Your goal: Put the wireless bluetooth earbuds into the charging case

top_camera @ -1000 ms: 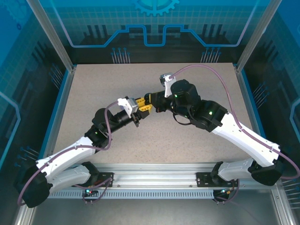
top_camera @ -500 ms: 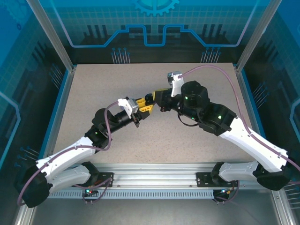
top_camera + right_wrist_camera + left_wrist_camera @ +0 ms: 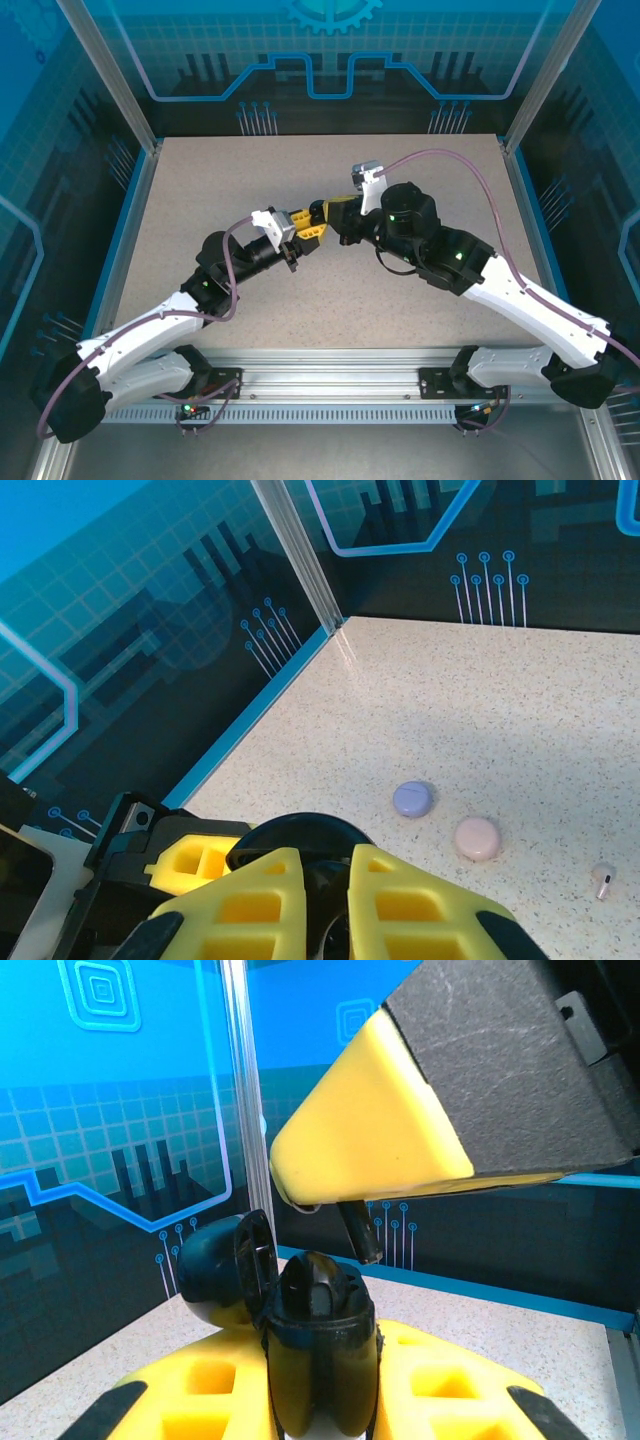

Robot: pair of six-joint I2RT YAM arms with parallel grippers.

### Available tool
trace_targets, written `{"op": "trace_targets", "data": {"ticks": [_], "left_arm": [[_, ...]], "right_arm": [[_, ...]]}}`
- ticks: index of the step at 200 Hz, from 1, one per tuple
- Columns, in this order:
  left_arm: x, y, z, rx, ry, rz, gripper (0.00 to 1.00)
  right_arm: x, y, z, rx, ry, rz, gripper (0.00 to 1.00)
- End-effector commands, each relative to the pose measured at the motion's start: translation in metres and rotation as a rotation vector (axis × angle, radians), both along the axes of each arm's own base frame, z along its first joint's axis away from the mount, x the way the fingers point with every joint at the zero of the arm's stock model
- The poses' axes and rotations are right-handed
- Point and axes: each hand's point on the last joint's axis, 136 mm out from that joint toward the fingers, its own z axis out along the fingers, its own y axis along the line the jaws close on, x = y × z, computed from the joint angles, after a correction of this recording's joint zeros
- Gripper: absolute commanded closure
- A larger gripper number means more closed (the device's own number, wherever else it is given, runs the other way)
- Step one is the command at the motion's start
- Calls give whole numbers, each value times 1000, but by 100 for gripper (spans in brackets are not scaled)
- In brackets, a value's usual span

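My left gripper [image 3: 320, 1385] is shut on a black charging case [image 3: 320, 1345], held upright above the table with its lid [image 3: 212, 1260] hinged open to the left. A dark rounded piece [image 3: 315, 1285] sits in the case's top. Just above it hangs my right gripper's yellow finger [image 3: 370, 1130], with the stem of a black earbud [image 3: 362, 1232] poking down from its tip toward the open case. In the top view the left gripper [image 3: 307, 227] and right gripper [image 3: 334, 212] meet tip to tip mid-table. The right gripper [image 3: 327, 865] is slightly open, with the black case [image 3: 300, 832] right below it.
A closed lavender case [image 3: 413, 798] and a closed pale pink case [image 3: 477, 838] lie on the speckled table beyond the right gripper. A pale pink earbud [image 3: 603, 880] lies loose to their right. Blue and dark printed walls with an aluminium post [image 3: 300, 555] ring the table.
The right arm's wrist swung out to the right, then came back a little. Its gripper stayed at the left gripper's tip. The left arm has not moved.
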Motion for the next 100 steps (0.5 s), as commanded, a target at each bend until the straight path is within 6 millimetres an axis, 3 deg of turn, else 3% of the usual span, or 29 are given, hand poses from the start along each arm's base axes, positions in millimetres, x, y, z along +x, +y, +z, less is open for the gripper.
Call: {"op": "trace_targets", "data": {"ticks": [1,100], "left_arm": [[-8,0,28,-42,-74,-22,100],[-10,1,32,-50,-79,-23,100]], "right_arm": [[1,4,14,31,-58,-1,87],[9,8,0,-3,-37,-19,87]]}}
